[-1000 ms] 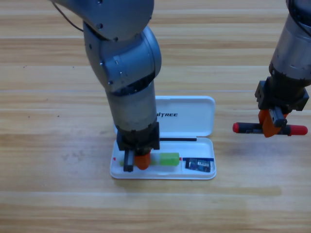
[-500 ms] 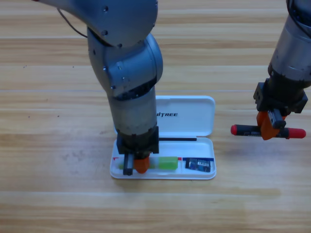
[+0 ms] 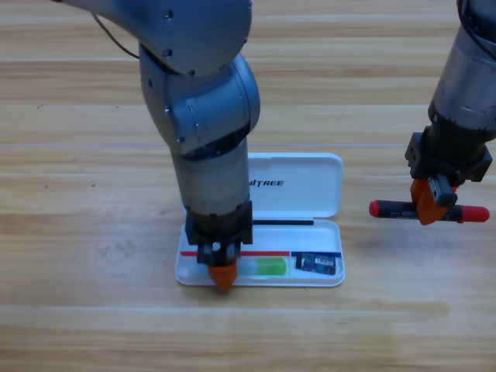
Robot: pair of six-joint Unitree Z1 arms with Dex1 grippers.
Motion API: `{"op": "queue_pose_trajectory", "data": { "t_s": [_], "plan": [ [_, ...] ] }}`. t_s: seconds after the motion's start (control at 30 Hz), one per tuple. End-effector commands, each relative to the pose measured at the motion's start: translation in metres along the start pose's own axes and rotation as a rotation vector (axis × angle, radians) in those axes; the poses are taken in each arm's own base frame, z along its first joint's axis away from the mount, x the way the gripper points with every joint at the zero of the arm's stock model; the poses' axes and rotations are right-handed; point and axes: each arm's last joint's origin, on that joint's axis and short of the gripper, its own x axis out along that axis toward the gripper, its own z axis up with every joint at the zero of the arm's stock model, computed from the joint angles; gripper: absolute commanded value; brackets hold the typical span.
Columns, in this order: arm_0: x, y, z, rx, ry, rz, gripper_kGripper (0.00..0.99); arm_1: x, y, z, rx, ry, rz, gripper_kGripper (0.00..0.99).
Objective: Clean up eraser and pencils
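The white case lies open, its lid [image 3: 306,186] behind its tray [image 3: 338,277]. The light green pencil [image 3: 269,267] lies low along the tray's front part. Its left end is hidden under my left gripper [image 3: 223,274], which points straight down at the tray's left half and is half open. The black eraser [image 3: 318,263] sits in the tray's right end. Right of the case, my right gripper [image 3: 431,208] hangs above the table, shut on the middle of the black pencil with red ends [image 3: 394,208], which it holds level.
The left arm's grey body [image 3: 203,116] stands over the case's left part and hides it. Bare wooden table [image 3: 93,256] surrounds the case on all sides.
The left gripper has opened, and the green pencil moved forward. The right gripper with its pencil has barely moved.
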Motion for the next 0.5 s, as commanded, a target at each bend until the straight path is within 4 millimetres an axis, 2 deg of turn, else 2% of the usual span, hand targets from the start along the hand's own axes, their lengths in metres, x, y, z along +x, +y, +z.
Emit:
{"op": "queue_pose_trajectory", "data": {
  "t_s": [0.03,0.13,0.27,0.37,0.5],
  "plan": [
    [0.016,-0.008,0.002,0.007,0.044,-0.011,0.99,0.0,0.005,-0.003,0.019,0.006,0.035,0.0],
    [0.015,-0.008,0.002,0.004,0.044,-0.008,0.99,0.0,0.008,0.0,0.015,0.0,0.038,0.0],
    [0.008,-0.009,-0.002,0.0,0.046,-0.001,0.99,-0.012,0.024,0.015,-0.014,-0.026,0.045,0.0],
    [-0.029,-0.011,-0.013,-0.012,0.014,0.034,0.99,-0.015,0.035,0.032,-0.043,-0.032,0.042,0.0],
    [-0.102,-0.014,-0.044,-0.057,-0.048,0.144,0.99,-0.01,0.043,0.062,-0.08,-0.041,0.04,0.0]
  ]
}}
